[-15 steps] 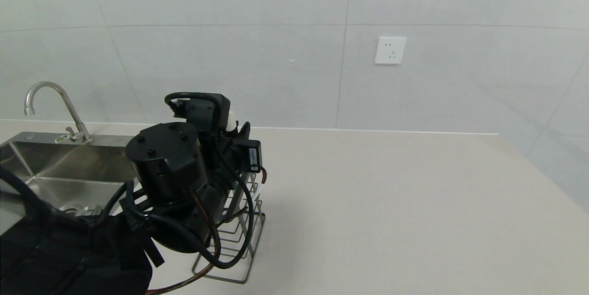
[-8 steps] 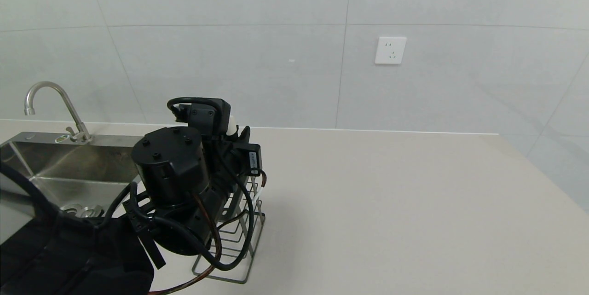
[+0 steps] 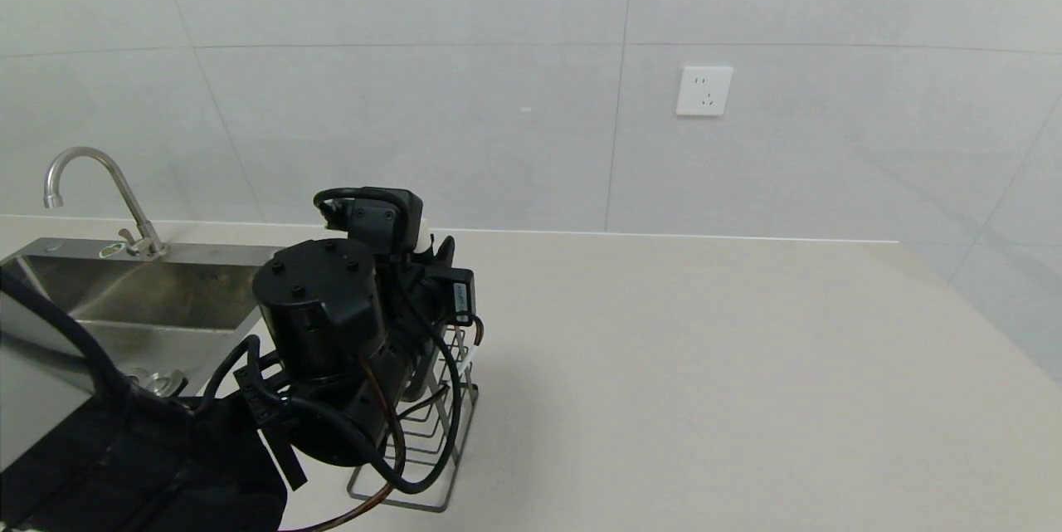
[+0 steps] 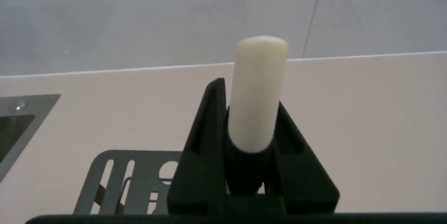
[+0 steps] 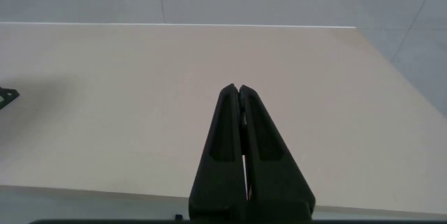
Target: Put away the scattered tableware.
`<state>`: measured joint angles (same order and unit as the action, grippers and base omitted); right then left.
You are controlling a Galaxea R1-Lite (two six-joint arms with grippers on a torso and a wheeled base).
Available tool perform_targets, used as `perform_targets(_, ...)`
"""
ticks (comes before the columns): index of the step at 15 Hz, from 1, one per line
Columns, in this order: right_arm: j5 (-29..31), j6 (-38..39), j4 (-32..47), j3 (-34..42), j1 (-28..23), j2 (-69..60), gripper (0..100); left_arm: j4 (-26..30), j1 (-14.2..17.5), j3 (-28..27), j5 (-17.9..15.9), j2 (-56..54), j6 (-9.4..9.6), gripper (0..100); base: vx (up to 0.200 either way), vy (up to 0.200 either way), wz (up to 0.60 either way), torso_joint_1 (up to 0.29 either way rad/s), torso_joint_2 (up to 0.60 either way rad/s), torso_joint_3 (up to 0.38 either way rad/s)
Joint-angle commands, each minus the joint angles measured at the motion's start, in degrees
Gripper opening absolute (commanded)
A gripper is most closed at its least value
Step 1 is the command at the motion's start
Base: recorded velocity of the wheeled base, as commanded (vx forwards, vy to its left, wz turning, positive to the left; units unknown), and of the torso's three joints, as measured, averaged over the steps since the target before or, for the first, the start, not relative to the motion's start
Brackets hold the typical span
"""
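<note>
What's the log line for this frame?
left pincer: shut on cream cylindrical utensil | above wire rack | right pincer: shut, empty

wall (image 3: 415, 100): grey tiles, upper half of head view | socket (image 3: 703, 90): white, on wall, right of centre | tap (image 3: 126, 192): curved steel, far left, at sink's back rim | sink (image 3: 191, 249): steel, left, set in table | drain (image 3: 158, 383): sink floor, lower left | table (image 3: 705, 366): beige, centre to right

left end effector (image 4: 253, 104) gripping handle (image 4: 258, 77), right end effector (image 5: 239, 93) closed
</note>
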<state>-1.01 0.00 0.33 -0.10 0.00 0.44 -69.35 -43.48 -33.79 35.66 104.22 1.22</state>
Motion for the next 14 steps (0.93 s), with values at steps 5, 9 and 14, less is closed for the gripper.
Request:
perform_targets(5,0.0,0.0,0.0,0.0,0.0,0.1,0,-1.1,-0.3,0.8,0.0,-0.2,0.19,0,0.0,0.0,0.0,0.0,0.0,0.0)
perform_targets(9,0.0,0.0,0.0,0.0,0.0,0.1,0,-1.1,-0.3,0.8,-0.1,-0.1,0.19,100,0.0,0.0,0.0,0.0,0.0,0.0)
perform_targets(14,0.0,0.0,0.0,0.0,0.0,0.0,0,-1.5,0.3,-0.7,-0.9,-1.6,1.95,100,0.0,0.0,0.0,0.0,0.0,0.0)
